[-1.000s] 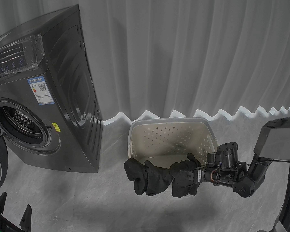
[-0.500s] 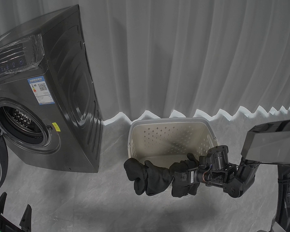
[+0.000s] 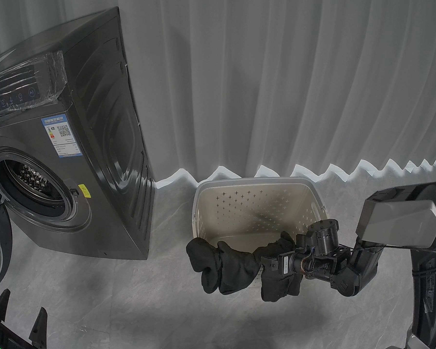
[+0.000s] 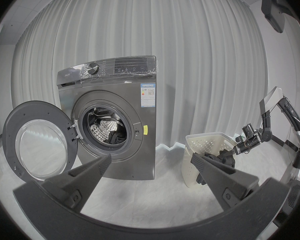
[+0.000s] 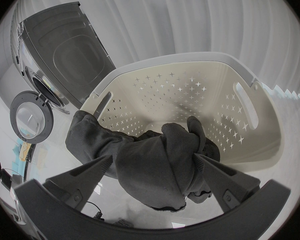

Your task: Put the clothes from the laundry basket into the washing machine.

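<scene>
A black garment [image 3: 227, 267] hangs over the near rim of the cream laundry basket [image 3: 256, 182], partly inside and partly outside. My right gripper [image 3: 272, 268] is pushed against its right end. In the right wrist view the fingers [image 5: 90, 170] stand wide apart with the garment [image 5: 150, 164] bunched between them, so the right gripper [image 5: 150, 157] is open. The grey washing machine [image 3: 101, 122] stands at the left with its round opening [image 3: 31, 185] uncovered. A dark item [image 4: 115, 137] lies in the drum. My left gripper [image 3: 24, 301] is open low at the near left, holding nothing.
The machine's door [image 4: 40, 140] is swung fully open, away from the basket [image 4: 206, 137]. A white curtain [image 3: 276, 73] closes off the back. Bare grey floor [image 3: 145, 292] lies between machine and basket.
My right arm has moved left and lower, pushing its gripper further into the garment's right end. The garment has shifted slightly. The left gripper has not moved.
</scene>
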You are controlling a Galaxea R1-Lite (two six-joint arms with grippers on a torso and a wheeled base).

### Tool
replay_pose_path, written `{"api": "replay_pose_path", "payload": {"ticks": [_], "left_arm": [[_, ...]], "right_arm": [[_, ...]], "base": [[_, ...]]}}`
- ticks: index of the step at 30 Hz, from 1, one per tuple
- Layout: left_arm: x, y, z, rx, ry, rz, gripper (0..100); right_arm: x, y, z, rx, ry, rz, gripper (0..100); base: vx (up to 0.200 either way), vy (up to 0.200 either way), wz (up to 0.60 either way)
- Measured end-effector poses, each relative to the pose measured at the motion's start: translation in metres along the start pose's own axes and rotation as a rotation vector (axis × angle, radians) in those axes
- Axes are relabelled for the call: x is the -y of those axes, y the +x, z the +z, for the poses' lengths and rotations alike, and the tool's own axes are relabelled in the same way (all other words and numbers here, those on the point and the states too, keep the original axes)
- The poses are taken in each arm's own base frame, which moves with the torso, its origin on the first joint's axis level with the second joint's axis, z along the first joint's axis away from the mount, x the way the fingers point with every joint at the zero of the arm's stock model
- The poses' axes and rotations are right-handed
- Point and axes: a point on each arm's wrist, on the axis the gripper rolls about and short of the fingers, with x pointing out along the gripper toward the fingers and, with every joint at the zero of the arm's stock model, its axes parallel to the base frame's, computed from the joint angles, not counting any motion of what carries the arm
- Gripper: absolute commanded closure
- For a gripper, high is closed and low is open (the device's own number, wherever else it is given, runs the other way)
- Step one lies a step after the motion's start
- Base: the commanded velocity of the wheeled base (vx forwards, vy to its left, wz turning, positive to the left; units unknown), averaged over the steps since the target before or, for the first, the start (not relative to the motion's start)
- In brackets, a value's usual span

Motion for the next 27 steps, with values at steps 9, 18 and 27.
{"api": "replay_pose_path", "payload": {"ticks": [9, 18, 27], "left_arm": [[0.000, 0.000, 0.000, 0.000, -0.002, 0.002, 0], [0.000, 0.000, 0.000, 0.000, -0.005, 0.003, 0], [0.000, 0.000, 0.000, 0.000, -0.006, 0.004, 0]], "right_arm": [[0.004, 0.005, 0.003, 0.014, 0.007, -0.011, 100], [0.002, 0.001, 0.013, 0.043, 0.018, 0.005, 100], [-0.015, -0.039, 0.052, 0.162, 0.090, 0.086, 100]], "base": [[0.000, 0.000, 0.00], [0.000, 0.000, 0.00], [0.000, 0.000, 0.00]]}}
